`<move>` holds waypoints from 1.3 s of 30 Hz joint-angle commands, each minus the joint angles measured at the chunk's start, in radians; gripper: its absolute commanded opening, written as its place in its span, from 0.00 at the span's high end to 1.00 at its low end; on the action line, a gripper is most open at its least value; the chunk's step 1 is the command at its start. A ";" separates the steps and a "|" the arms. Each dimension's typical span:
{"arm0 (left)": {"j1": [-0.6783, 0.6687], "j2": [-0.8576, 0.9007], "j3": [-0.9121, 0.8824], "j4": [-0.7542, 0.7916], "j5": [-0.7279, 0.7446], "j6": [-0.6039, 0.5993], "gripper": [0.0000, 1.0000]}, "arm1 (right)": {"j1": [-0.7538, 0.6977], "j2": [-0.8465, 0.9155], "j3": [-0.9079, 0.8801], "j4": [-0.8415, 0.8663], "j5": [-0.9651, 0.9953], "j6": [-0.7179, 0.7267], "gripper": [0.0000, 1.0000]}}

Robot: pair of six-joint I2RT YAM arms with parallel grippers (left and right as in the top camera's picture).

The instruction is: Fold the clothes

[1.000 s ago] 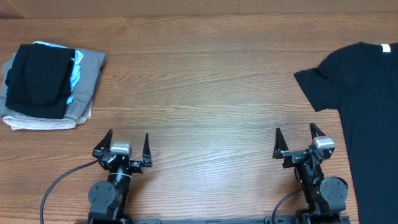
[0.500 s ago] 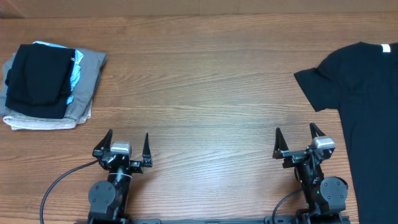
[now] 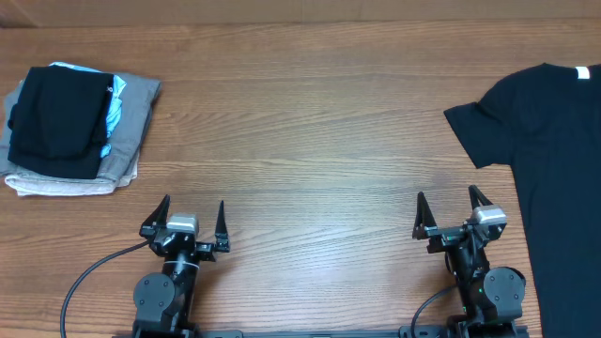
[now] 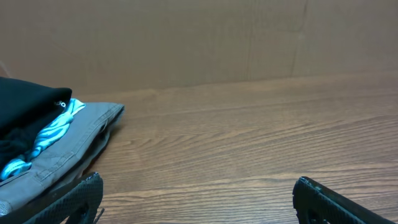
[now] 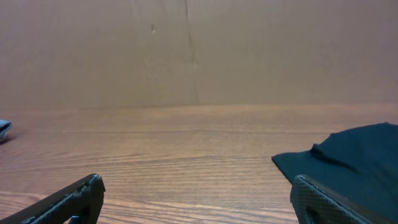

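- Two claws, both spread as wide as they go and holding nothing: the left claw (image 3: 193,201) and the right claw (image 3: 446,193) sit at the near edge of the table (image 3: 310,131), the right one close beside the black T-shirt.
- One black T-shirt (image 3: 554,160) lies flat at the far right, its white label (image 3: 582,73) up near the back edge. Part of it runs out of the overhead view, so how much is out of sight cannot be told.
- Reach is the first worry. The shirt lies well off to the right, so the left claw would have to cross most of the table, and a one-sided pull would likely bunch the shirt instead of shifting it.
- Thin, soft cloth lying flat on wood gives little to bite. A claw that comes down too high may close on air, and one that comes down too hard may scrape the table.
- Only the shirt's left side is within easy reach of the right claw; a tug there could twist the body and spoil the flat lay.
- Mix-up risk: the pile of folded clothes (image 3: 70,131) at the far left has a black piece (image 3: 56,122) on top. Grabbing that would undo finished work.
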 commanded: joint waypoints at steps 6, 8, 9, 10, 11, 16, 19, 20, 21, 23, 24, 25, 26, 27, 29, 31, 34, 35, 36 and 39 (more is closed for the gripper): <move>0.005 -0.011 -0.006 0.006 -0.008 -0.014 0.00 | -0.003 -0.011 0.109 -0.092 0.000 0.060 0.00; 0.005 -0.011 -0.006 0.006 -0.008 -0.014 0.00 | -0.003 -0.003 0.208 -0.174 0.057 0.060 0.00; 0.005 -0.011 -0.006 0.007 -0.008 -0.014 0.00 | -0.003 0.006 0.264 -0.215 0.079 0.060 0.00; 0.005 -0.011 -0.006 0.007 -0.008 -0.014 0.00 | -0.003 0.018 0.310 -0.246 0.091 0.060 0.00; 0.005 -0.011 -0.006 0.007 -0.008 -0.014 0.00 | -0.003 0.033 0.357 -0.276 0.095 0.060 0.00; 0.005 -0.011 -0.006 0.007 -0.008 -0.014 0.00 | -0.003 0.178 0.626 -0.389 0.095 0.084 0.00; 0.005 -0.011 -0.006 0.006 -0.008 -0.014 0.00 | -0.003 0.315 0.797 -0.463 0.104 0.086 0.00; 0.005 -0.011 -0.006 0.007 -0.008 -0.014 0.00 | -0.003 0.362 0.849 -0.486 0.104 0.086 0.00; 0.005 -0.011 -0.006 0.007 -0.008 -0.014 0.00 | -0.003 0.414 0.906 -0.513 0.104 0.086 0.00; 0.005 -0.011 -0.006 0.007 -0.008 -0.014 0.00 | -0.003 0.535 1.036 -0.584 0.104 0.086 0.00; 0.005 -0.011 -0.006 0.007 -0.008 -0.014 0.00 | -0.003 0.588 1.090 -0.616 0.104 0.086 0.00; 0.005 -0.011 -0.006 0.006 -0.008 -0.014 0.00 | -0.003 0.652 1.154 -0.652 0.104 0.086 0.00; 0.005 -0.011 -0.006 0.007 -0.008 -0.014 0.00 | -0.003 0.715 1.217 -0.686 0.104 0.086 0.00; 0.005 -0.011 -0.006 0.006 -0.008 -0.014 0.00 | -0.003 0.779 1.277 -0.720 0.104 0.086 0.00; 0.005 -0.011 -0.006 0.007 -0.008 -0.014 0.00 | -0.005 0.891 1.381 -0.776 0.104 0.085 0.00; 0.005 -0.011 -0.006 0.007 -0.008 -0.014 0.00 | -0.027 1.026 1.510 -0.862 0.101 0.082 0.00; 0.005 -0.011 -0.006 0.007 -0.008 -0.014 0.00 | -0.094 1.221 1.698 -0.998 0.073 0.081 0.00; 0.005 -0.011 -0.006 0.007 -0.008 -0.014 0.00 | -0.117 1.275 1.747 -1.028 0.066 0.082 0.00; 0.005 -0.011 -0.006 0.007 -0.008 -0.014 0.00 | -0.144 1.333 1.794 -1.048 0.056 0.082 0.00; 0.005 -0.011 -0.006 0.006 -0.008 -0.014 0.00 | -0.188 1.464 1.874 -1.066 0.033 0.082 0.00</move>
